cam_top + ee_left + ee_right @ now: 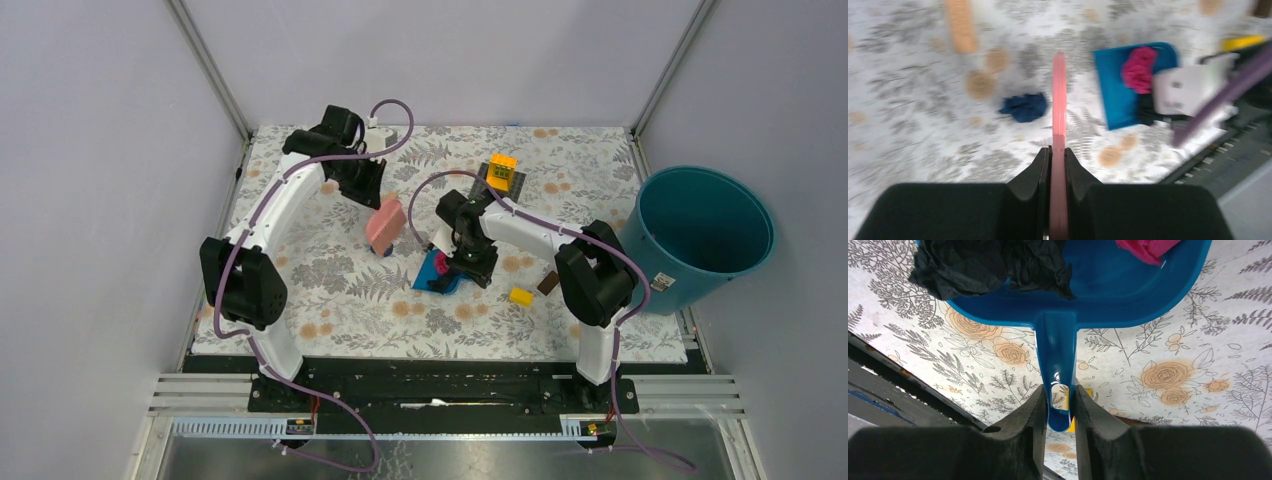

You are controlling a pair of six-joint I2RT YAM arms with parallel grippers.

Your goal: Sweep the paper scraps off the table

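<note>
My left gripper (pixel 368 185) (pixel 1058 153) is shut on a flat pink sweeper (pixel 385 224) (pixel 1059 100) held edge-on over the table (pixel 300 300). A dark blue paper scrap (pixel 1024 107) (pixel 385 252) lies on the cloth just left of the sweeper's tip. My right gripper (pixel 468 262) (pixel 1058 407) is shut on the handle of a blue dustpan (pixel 432 274) (pixel 1108 285) (pixel 1120 95). The pan rests on the table right of the sweeper. It holds a magenta scrap (pixel 1139 69) (pixel 1148 247) and a black scrap (pixel 988 265).
A round teal bucket (pixel 700 235) stands off the table's right edge. A yellow block (pixel 521 296) and a brown block (pixel 547 284) lie right of the dustpan. An orange-yellow block (pixel 502 168) sits on a dark piece at the back. A wooden block (pixel 960 25) lies beyond the sweeper.
</note>
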